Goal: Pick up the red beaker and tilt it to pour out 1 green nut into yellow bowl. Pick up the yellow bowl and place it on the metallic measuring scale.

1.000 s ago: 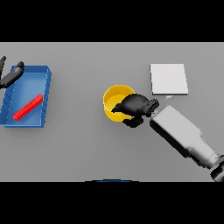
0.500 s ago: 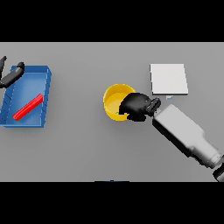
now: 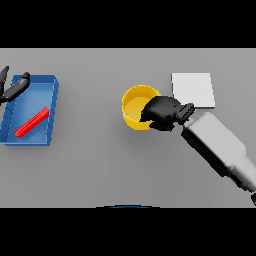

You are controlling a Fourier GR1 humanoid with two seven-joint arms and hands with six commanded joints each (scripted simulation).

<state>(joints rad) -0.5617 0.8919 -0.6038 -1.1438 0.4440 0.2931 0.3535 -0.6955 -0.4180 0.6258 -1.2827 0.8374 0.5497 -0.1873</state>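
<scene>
Right robot hand [image 3: 161, 113]: fingers curled over the near-right rim of the yellow bowl [image 3: 135, 106], gripping it.
Bowl: beside the metallic scale [image 3: 193, 89], not yet on it; contents cannot be made out.
Left robot hand [image 3: 15, 88]: fingers relaxed, at the blue tray [image 3: 52, 107].
Red beaker [image 3: 32, 122]: lying in the tray.
Judged remaining: carrying the bowl onto the scale.

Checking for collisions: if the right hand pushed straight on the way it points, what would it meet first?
The right hand points toward the view's left and already grips the yellow bowl. Beyond the bowl, bare table probably follows.
</scene>
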